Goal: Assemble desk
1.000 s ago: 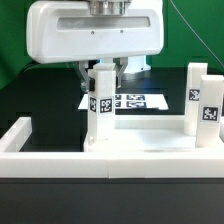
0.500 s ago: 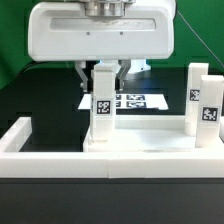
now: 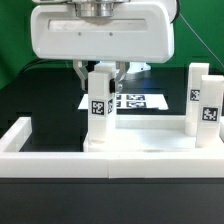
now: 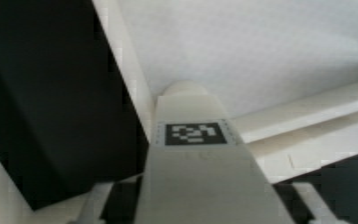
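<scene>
Desk slab (image 3: 140, 140) lies against border wall (image 3: 60, 160), two legs (image 3: 203, 100) upright at exterior view's right; jaws (image 3: 100, 72) gripping third leg (image 3: 98, 105) at slab's corner; advise keeping leg vertical, twisting steadily.

Arm overhead, tool (image 3: 103, 70) pointing down, fingers clamped around something

A black desk (image 3: 40, 95) carries the scene. A long low white border wall (image 3: 60, 160) runs along its near edge, with a short arm (image 3: 18, 133) turning back at the exterior view's left end. Beyond the wall, well apart from it, the marker board (image 3: 140, 101) lies flat on the desk, showing black-and-white tags. A green backdrop (image 3: 12, 35) and a dark cable (image 3: 196, 35) stand behind the wall.
</scene>
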`<act>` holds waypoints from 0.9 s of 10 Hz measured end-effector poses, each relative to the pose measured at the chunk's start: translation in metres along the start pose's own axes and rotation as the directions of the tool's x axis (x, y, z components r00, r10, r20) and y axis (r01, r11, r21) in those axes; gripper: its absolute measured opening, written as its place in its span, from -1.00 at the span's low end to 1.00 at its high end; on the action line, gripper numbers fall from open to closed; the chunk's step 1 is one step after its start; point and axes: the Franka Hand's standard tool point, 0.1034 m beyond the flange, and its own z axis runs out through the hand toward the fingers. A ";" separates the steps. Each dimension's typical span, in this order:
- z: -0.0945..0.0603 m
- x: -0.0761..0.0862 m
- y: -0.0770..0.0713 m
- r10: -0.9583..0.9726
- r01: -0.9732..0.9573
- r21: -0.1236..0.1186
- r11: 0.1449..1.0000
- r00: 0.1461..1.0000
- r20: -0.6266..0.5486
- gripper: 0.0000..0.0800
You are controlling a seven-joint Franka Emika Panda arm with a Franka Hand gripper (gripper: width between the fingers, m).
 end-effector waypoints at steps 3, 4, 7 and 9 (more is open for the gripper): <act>0.000 0.000 0.000 0.169 -0.169 0.005 0.986 0.986 0.002 -0.27; 0.001 0.001 0.002 0.357 -0.357 0.033 0.933 0.934 0.010 -0.27; 0.002 0.001 0.005 0.702 -0.704 0.065 0.707 0.710 0.057 -0.27; 0.002 0.003 0.003 0.828 -0.832 0.055 0.552 0.554 0.082 -0.27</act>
